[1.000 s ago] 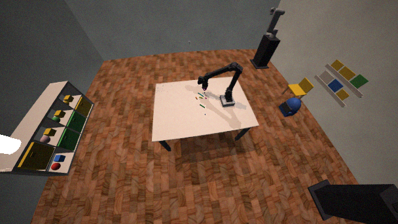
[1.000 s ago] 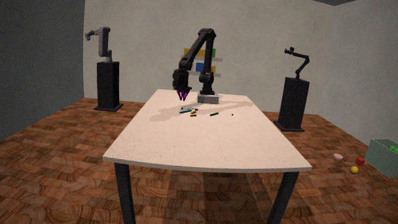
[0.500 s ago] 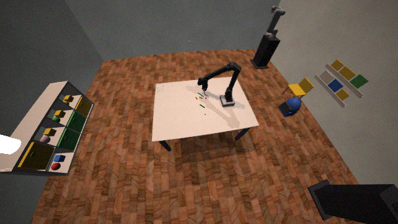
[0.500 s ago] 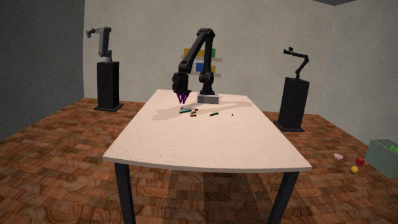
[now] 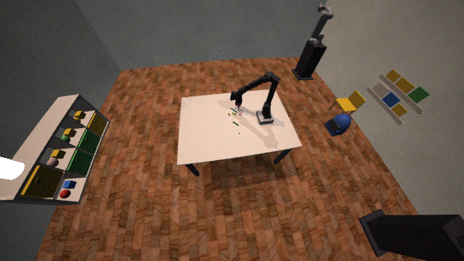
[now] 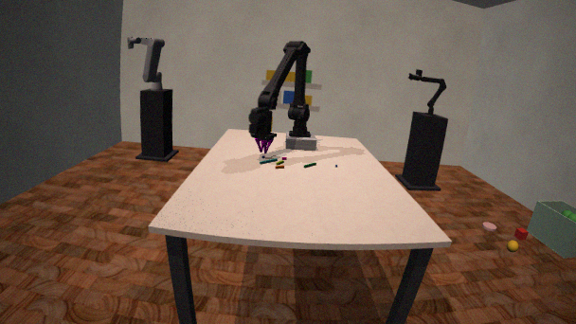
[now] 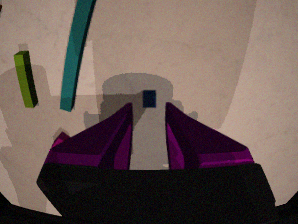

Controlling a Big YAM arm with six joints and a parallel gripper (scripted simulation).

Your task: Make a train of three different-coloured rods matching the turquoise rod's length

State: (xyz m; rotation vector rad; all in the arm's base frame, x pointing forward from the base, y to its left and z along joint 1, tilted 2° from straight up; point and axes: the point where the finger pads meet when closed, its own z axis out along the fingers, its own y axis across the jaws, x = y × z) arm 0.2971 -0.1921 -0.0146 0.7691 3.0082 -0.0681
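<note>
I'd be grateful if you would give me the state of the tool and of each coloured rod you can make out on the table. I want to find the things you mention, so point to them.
Tool (image 5: 238, 105) (image 6: 264, 153) (image 7: 149, 110): partly open, holding nothing.
Turquoise rod (image 5: 233, 110) (image 6: 268, 161) (image 7: 74, 60): lying flat.
Lime rod (image 5: 234, 114) (image 6: 279, 162) (image 7: 25, 80): lying flat.
Orange rod (image 5: 229, 114) (image 6: 279, 167): lying flat.
Green rod (image 5: 236, 124) (image 6: 310, 165): lying flat.
Magenta rod (image 5: 240, 114) (image 6: 284, 158) (image 7: 59, 142): loose.
Blue rod near the tool (image 6: 263, 156) (image 7: 149, 99): ungripped.
Other blue rod (image 5: 239, 133) (image 6: 336, 166): loose.
</note>
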